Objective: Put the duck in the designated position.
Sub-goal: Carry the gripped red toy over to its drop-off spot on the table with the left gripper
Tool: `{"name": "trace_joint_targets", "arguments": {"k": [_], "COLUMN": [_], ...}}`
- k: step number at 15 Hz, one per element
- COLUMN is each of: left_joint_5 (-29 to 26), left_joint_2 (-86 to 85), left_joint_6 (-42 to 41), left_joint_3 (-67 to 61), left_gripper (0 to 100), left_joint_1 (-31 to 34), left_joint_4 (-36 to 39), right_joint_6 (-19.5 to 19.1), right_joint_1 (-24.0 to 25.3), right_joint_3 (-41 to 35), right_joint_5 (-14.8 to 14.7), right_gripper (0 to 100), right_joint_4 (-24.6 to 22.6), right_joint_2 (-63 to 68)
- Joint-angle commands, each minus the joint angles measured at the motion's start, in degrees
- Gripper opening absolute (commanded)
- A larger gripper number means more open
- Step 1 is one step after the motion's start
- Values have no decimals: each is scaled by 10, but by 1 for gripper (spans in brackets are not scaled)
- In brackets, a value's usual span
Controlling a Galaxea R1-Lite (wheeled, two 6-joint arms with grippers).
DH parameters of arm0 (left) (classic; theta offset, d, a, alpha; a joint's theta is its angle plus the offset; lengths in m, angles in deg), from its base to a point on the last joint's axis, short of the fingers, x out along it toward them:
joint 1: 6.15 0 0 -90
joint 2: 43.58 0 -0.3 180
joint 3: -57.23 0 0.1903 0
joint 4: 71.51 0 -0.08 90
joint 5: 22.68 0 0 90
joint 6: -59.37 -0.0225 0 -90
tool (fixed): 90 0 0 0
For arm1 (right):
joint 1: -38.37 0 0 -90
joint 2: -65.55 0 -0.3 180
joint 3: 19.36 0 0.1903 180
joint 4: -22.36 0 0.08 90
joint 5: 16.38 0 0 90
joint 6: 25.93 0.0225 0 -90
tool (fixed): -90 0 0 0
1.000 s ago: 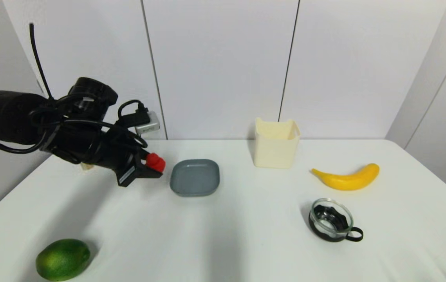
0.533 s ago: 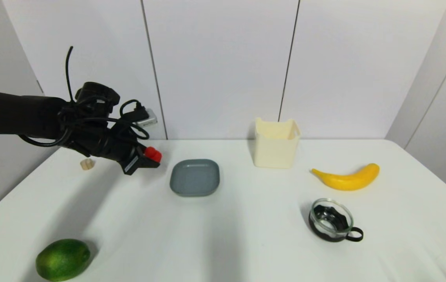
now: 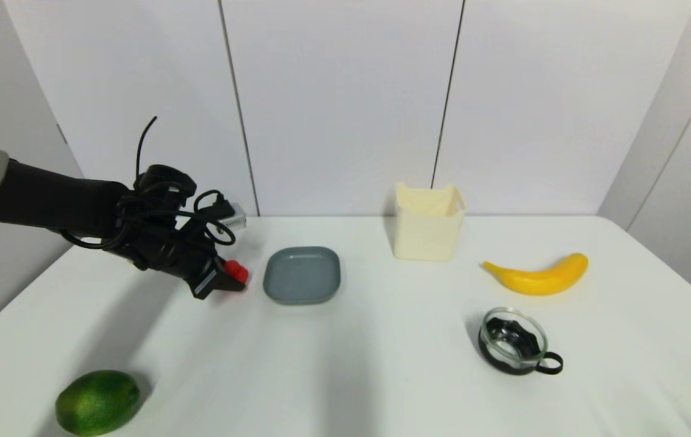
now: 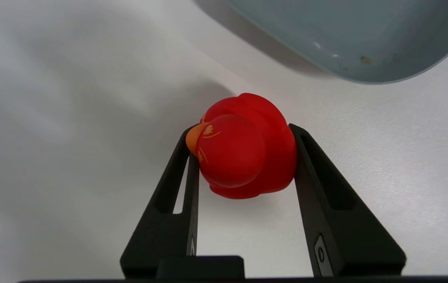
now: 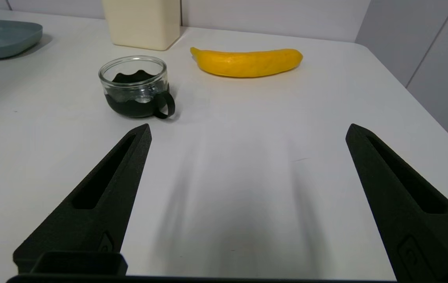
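Observation:
The small glossy red duck (image 3: pixel 235 271) (image 4: pixel 243 147) sits between the two black fingers of my left gripper (image 3: pixel 231 278) (image 4: pixel 242 135), which is shut on it. It is low over the white table, just left of the grey-blue plate (image 3: pixel 301 274) (image 4: pixel 365 39). In the left wrist view the duck's orange beak points toward one finger and its body is close to the tabletop; I cannot tell whether it touches. My right gripper (image 5: pixel 247 131) is open and empty over the near right part of the table, out of the head view.
A green fruit (image 3: pixel 97 402) lies at the near left. A cream box (image 3: pixel 428 221) stands at the back, a yellow banana (image 3: pixel 537 276) to its right, and a glass cup with a black handle (image 3: pixel 515 348) in front of it.
My left arm has lowered the duck toward the table, staying just left of the plate. The tiny beige lump seen earlier behind the arm is now hidden by it.

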Motion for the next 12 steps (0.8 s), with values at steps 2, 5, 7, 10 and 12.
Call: {"name": "trace_joint_targets", "arguments": {"k": [2, 5, 7, 10, 12], "left_joint_5": [-1, -2, -1, -2, -4], "left_joint_2": [12, 12, 1, -13, -36], "left_joint_6": [-2, 5, 5, 17, 17], "left_joint_3": [0, 1, 1, 3, 15], "left_gripper": [0, 100, 100, 100, 100], "left_joint_1": [3, 3, 3, 3, 2], "left_joint_4": [0, -1, -7, -14, -16], "right_joint_6": [0, 0, 0, 0, 0], "right_joint_1": [0, 0, 0, 0, 0], "right_joint_3": [-5, -5, -5, -5, -5], "right_joint_5": [0, 0, 0, 0, 0], "right_gripper": [100, 100, 100, 100, 100], "right_joint_4": [0, 0, 0, 0, 0], "right_joint_2": [1, 1, 1, 0, 1]}}
